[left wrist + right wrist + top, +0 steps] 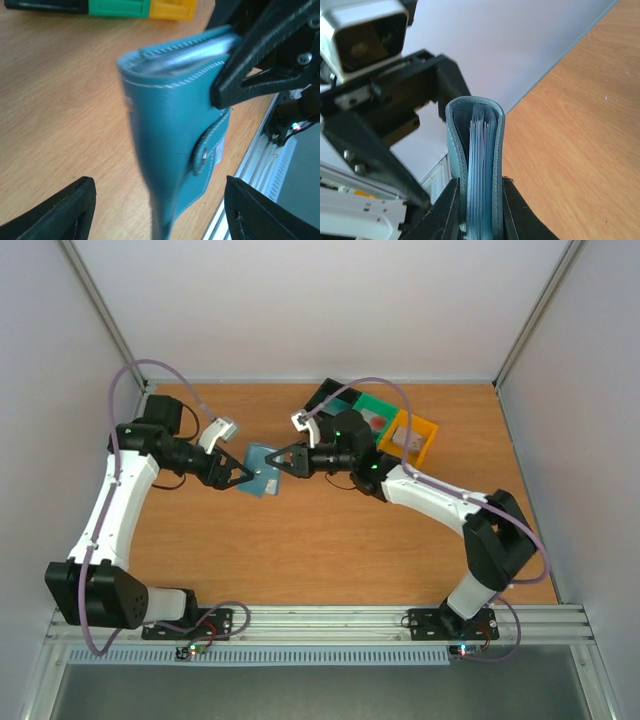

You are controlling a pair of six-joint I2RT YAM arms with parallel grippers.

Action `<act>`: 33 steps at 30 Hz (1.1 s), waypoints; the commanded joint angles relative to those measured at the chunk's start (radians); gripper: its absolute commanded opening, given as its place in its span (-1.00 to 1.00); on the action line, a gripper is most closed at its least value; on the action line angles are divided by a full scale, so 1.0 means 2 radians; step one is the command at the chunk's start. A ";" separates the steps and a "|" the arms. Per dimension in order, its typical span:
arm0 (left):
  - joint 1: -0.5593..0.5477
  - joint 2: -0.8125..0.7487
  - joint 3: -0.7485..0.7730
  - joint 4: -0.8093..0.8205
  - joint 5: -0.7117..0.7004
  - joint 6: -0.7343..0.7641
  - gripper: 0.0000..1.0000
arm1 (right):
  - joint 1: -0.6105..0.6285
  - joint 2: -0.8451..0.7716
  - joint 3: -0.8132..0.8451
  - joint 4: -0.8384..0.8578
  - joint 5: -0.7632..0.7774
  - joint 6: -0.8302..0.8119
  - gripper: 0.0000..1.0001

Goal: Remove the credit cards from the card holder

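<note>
Now, top view, holder: the blue holder [262, 472] sits over the left part of the table [300, 550], right between the two claws.
Top view, left claw: the left claw [244, 476] reaches in from the left, tips at the holder's left edge; its gap cannot be told from up here.
Top view, right claw: the right claw [277, 461] reaches in from the right, tips on the holder's right side.
Top view, bins: black bin [328, 395], green bin [372, 420] and orange bin [415, 438] stand in a row at the far right, behind the right arm and apart from the holder.
Left wrist, holder: closed, filling the middle of the shot, lower edge blurred; the tab [202, 157] with its snap lies on the near face.
Left wrist, left claw: wide! The fingers [65, 212] stand at the two lower corners, the holder between them and touching neither.
Left wrist, right claw: a black finger [260, 60] presses on the holder's upper right end.
Left wrist, bins: all three line the top edge.
Right wrist, right claw: narrow, clamped on the holder, one finger on each cover.
Right wrist, holder: seen edge-on, rounded fold at the top, pale leaves [480, 150] packed between the covers; cards or pockets, I cannot tell.
Right wrist, left claw: just beyond the holder on the left, its camera [365, 35] above it.
</note>
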 commanded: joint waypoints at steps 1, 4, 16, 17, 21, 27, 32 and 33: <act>-0.001 -0.011 0.068 -0.069 0.027 0.019 0.44 | -0.026 -0.094 -0.013 -0.026 -0.044 -0.070 -0.98; -0.002 -0.016 0.127 -0.142 0.040 0.053 0.46 | -0.035 -0.148 0.005 -0.125 -0.077 -0.178 -0.97; -0.019 -0.109 0.213 -0.210 0.174 0.232 0.60 | -0.034 -0.218 0.196 -0.400 -0.155 -0.365 -0.98; -0.029 -0.124 0.198 -0.156 0.176 0.195 0.63 | -0.032 -0.216 0.200 -0.397 -0.155 -0.364 -0.98; -0.083 -0.151 0.132 0.061 0.211 -0.003 0.63 | -0.025 -0.206 0.210 -0.378 -0.155 -0.361 -0.98; -0.143 -0.123 0.121 0.086 0.203 -0.017 0.47 | -0.008 -0.186 0.243 -0.405 -0.156 -0.381 -0.98; -0.143 -0.092 0.127 0.091 0.204 0.004 0.17 | 0.013 -0.180 0.252 -0.432 -0.141 -0.404 -0.98; -0.143 -0.090 0.124 0.091 0.209 0.005 0.14 | 0.014 -0.179 0.253 -0.433 -0.141 -0.404 -0.98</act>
